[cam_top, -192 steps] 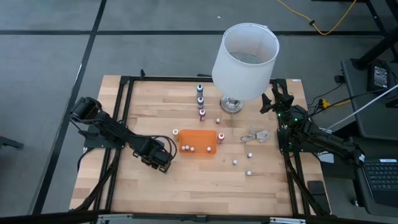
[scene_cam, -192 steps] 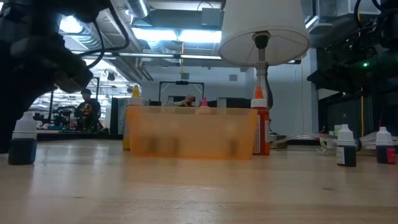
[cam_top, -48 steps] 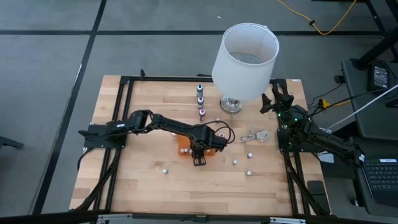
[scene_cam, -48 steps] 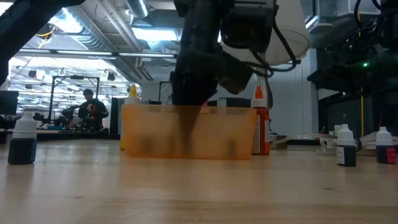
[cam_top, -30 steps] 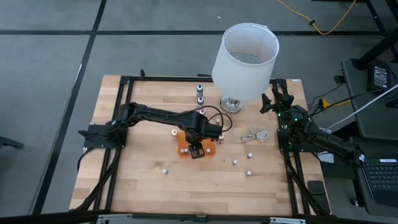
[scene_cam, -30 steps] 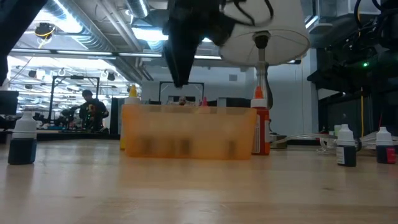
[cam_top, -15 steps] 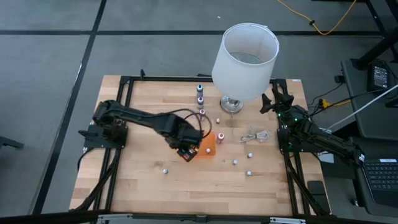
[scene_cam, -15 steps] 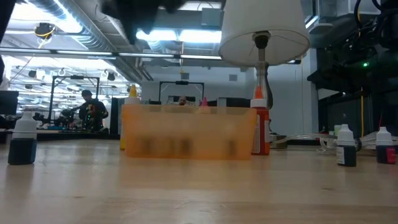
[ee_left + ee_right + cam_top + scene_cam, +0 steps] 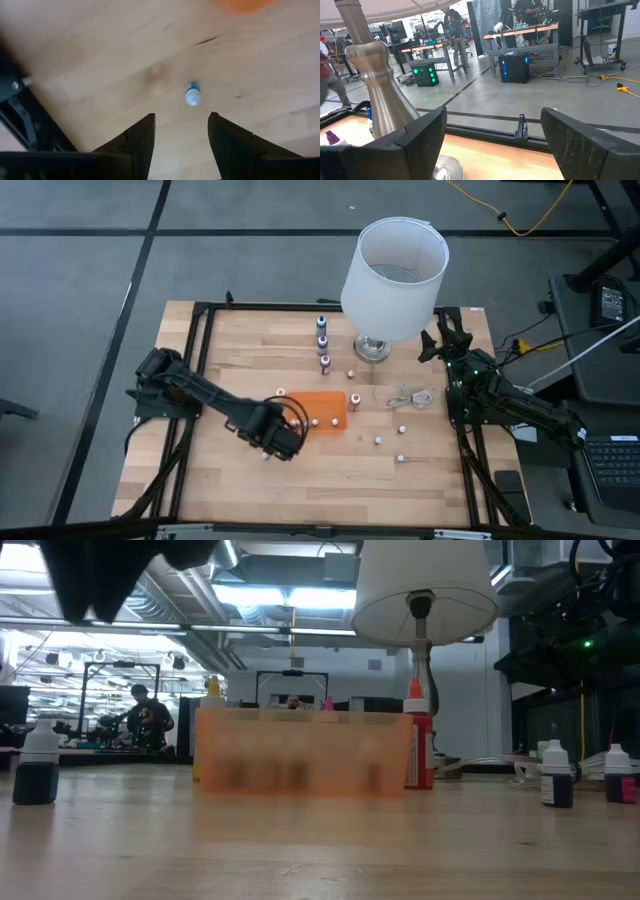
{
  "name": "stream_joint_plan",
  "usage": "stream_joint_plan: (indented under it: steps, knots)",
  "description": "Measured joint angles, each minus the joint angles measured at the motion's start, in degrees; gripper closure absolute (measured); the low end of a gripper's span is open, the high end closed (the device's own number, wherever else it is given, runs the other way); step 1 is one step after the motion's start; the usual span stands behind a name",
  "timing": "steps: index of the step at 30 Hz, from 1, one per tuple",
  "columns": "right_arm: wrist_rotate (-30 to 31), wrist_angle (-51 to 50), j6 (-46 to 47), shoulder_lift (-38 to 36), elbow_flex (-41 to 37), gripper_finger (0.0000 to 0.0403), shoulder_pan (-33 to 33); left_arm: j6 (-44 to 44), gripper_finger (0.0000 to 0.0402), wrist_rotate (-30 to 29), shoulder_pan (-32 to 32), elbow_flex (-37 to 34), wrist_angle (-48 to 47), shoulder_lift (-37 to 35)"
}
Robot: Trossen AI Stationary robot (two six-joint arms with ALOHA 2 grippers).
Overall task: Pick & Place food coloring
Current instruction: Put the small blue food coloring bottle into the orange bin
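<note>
Dark fingers of the left gripper (image 9: 180,145) stand apart with nothing between them, hovering over bare wood. Just ahead of the fingertips, at about 12 o'clock in the left wrist view, one food coloring bottle (image 9: 192,94) stands alone, pale cap up. In the high view the left gripper (image 9: 277,442) sits at 8 o'clock from the orange tray (image 9: 322,408), which already holds a few bottles. More bottles stand loose on the table (image 9: 210,480): a row (image 9: 322,340) at 12 o'clock from the tray and several (image 9: 378,441) at 4 o'clock, near the coiled white cable (image 9: 410,398) and the lamp (image 9: 394,265).

The step in hand appears to be picking up the lone bottle. To do it well, centre the jaws on the cap before descending, come straight down so neither finger tips the bottle, and close low on the body.

The right gripper (image 9: 492,145) waits at the table's right edge, jaws wide and empty.
</note>
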Motion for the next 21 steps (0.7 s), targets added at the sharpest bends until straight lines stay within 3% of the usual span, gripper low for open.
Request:
stream_joint_plan:
  steps: [10, 21]
  knots:
    - [0.01, -0.01, 0.0, -0.01, -0.01, 0.0079, 0.0, -5.19, 0.0229, 0.34, -1.87, -7.42, 11.63, -0.02]
    - [0.0, 0.0, 0.0, -0.01, 0.0, 0.0079, 0.0, -6.01, 0.0229, 1.37, -2.79, -12.26, 15.22, 2.06]
